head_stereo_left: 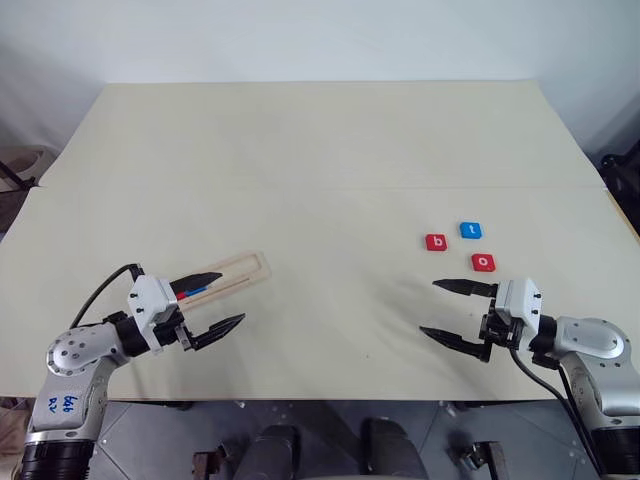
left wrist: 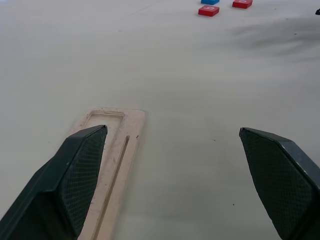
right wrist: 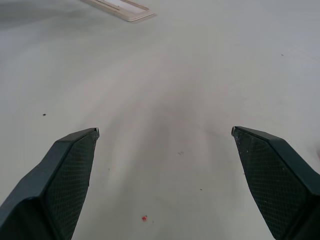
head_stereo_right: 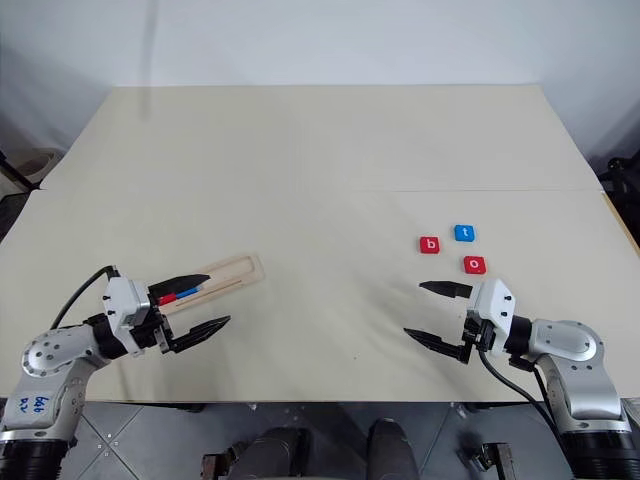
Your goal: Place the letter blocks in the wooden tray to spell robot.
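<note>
Item: my left gripper (head_stereo_left: pixel 221 300) and right gripper (head_stereo_left: pixel 447 311) both stood spread wide and empty; wooden tray (head_stereo_left: pixel 246 268), with red and blue tiles, at eight o'clock; red b block (head_stereo_left: pixel 436 242), blue t block (head_stereo_left: pixel 470 230), red o block (head_stereo_left: pixel 483 262) at three o'clock.
</note>
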Robot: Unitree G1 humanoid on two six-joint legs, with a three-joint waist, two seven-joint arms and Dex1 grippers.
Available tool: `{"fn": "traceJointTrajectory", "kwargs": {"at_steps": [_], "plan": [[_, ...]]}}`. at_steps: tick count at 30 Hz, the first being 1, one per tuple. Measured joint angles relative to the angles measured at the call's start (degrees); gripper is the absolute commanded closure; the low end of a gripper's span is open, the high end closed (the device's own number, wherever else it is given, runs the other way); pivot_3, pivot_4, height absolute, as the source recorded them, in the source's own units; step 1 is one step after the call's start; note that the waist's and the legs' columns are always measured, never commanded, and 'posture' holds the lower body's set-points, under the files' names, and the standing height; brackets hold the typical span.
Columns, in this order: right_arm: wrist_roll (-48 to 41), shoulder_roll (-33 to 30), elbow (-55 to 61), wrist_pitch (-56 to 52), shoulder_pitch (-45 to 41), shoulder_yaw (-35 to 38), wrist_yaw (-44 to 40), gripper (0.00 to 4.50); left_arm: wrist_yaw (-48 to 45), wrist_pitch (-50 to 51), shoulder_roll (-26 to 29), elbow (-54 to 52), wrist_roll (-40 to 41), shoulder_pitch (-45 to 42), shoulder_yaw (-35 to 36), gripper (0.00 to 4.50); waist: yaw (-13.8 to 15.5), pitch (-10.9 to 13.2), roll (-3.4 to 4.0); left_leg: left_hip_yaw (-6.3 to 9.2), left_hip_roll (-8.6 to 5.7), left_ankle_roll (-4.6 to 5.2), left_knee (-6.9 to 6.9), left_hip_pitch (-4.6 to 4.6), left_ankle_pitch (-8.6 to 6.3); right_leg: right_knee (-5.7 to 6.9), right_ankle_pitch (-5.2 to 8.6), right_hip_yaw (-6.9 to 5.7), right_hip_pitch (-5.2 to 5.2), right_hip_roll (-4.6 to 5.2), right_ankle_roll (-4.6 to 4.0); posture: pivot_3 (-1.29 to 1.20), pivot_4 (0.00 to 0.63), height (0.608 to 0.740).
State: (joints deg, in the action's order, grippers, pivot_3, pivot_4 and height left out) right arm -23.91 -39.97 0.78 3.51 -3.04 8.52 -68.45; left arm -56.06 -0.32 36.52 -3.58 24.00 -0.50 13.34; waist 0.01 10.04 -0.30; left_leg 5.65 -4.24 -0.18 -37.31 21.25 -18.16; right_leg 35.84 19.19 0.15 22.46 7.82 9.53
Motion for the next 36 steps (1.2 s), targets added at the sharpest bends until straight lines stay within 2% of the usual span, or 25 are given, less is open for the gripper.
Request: {"fn": "traceJointTrajectory", "kwargs": {"at_steps": [6,11,18,22,25,29,36], "plan": [[0.01,0.01,-0.01,0.00,-0.45,-1.14,-0.01,0.04,1.06,-0.28,0.33,-0.02,-0.25,-0.73,0.31,0.00,-0.07,0.00,0.00,0.00,0.00,0.00,0.01,0.00,0.00,-0.01,0.00,0.00,0.00,0.00,0.00,0.00,0.150,0.740],[-0.19,0.96,-0.05,-0.60,-2.28,-2.27,0.02,0.04,3.41,-0.33,0.07,-0.26,-0.01,3.41,3.02,0.00,-0.29,0.00,0.00,0.00,0.03,-0.01,0.02,-0.01,-0.01,0.00,0.00,0.01,0.02,-0.03,0.00,0.00,0.150,0.740],[-2.00,6.52,4.47,-4.10,-7.39,-7.06,1.30,0.04,9.72,-2.20,-2.27,1.20,0.49,12.65,14.19,0.00,-0.11,0.00,0.00,0.00,0.05,-0.04,0.03,0.01,-0.03,-0.06,0.00,0.01,0.02,-0.03,-0.02,0.00,0.150,0.740],[-2.64,8.42,9.42,-4.90,-7.11,-9.91,1.75,0.04,12.04,-3.86,-4.10,5.73,0.66,18.54,20.36,0.00,-0.06,0.00,0.00,0.01,0.05,-0.04,0.02,0.01,-0.06,-0.08,0.00,0.01,0.01,-0.03,-0.02,0.00,0.150,0.740],[-2.65,8.46,11.65,-4.97,-6.57,-10.70,1.74,0.04,11.44,-4.08,-4.20,7.37,1.56,21.17,22.34,0.00,0.64,-0.02,-0.05,0.03,0.04,-0.01,-0.04,0.01,-0.08,-0.12,0.00,-0.01,-0.05,-0.01,-0.03,0.00,0.150,0.740],[-2.62,8.12,12.32,-4.97,-5.59,-10.63,1.61,0.04,9.67,-2.97,-3.48,7.66,2.19,21.11,22.23,0.00,1.37,-0.04,-0.07,0.04,0.03,0.01,-0.04,0.01,-0.09,-0.17,-0.01,-0.01,-0.07,-0.01,-0.04,0.00,0.150,0.740],[-3.13,5.63,12.45,-4.83,-3.04,-8.37,0.91,0.04,0.20,-0.38,5.89,8.21,2.59,11.56,15.92,0.00,1.14,-0.04,-0.06,0.04,0.05,-0.01,0.08,0.00,-0.09,-0.16,-0.02,-0.02,-0.01,-0.03,-0.07,0.00,0.150,0.740]]}}
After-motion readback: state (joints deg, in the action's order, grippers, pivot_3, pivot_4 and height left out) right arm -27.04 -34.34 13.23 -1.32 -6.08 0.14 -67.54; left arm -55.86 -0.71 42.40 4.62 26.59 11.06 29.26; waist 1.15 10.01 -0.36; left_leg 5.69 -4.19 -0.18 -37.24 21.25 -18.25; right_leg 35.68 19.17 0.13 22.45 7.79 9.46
